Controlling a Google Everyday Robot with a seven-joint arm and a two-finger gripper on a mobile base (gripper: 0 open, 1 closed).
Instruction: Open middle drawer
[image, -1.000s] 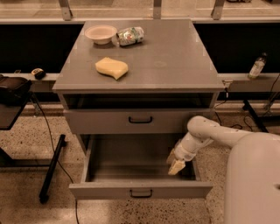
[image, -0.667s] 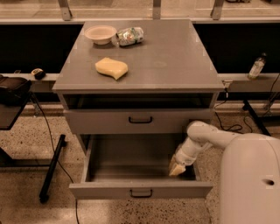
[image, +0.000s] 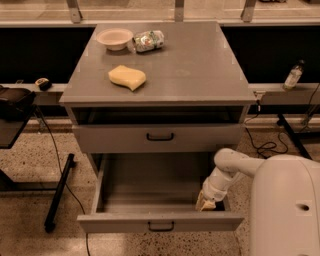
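The middle drawer (image: 150, 187) is pulled well out of the grey cabinet and shows a deep, plain, empty grey tray. Its front panel carries a small black handle (image: 161, 227) at the centre. My gripper (image: 206, 202) reaches down inside this drawer at its right front corner, just behind the front panel and close to the right wall. My white arm (image: 227, 172) comes in from the lower right. The drawer above (image: 160, 137) is closed, with its own black handle.
On the cabinet top (image: 200, 70) lie a yellow sponge (image: 127, 77), a white bowl (image: 115, 37) and a crumpled can (image: 147, 40). A black stand (image: 57, 192) is on the floor at the left. Cables (image: 265, 147) and a bottle (image: 292, 75) are at the right.
My gripper has sunk slightly toward the drawer's front right corner. The drawer has slid slightly further open.
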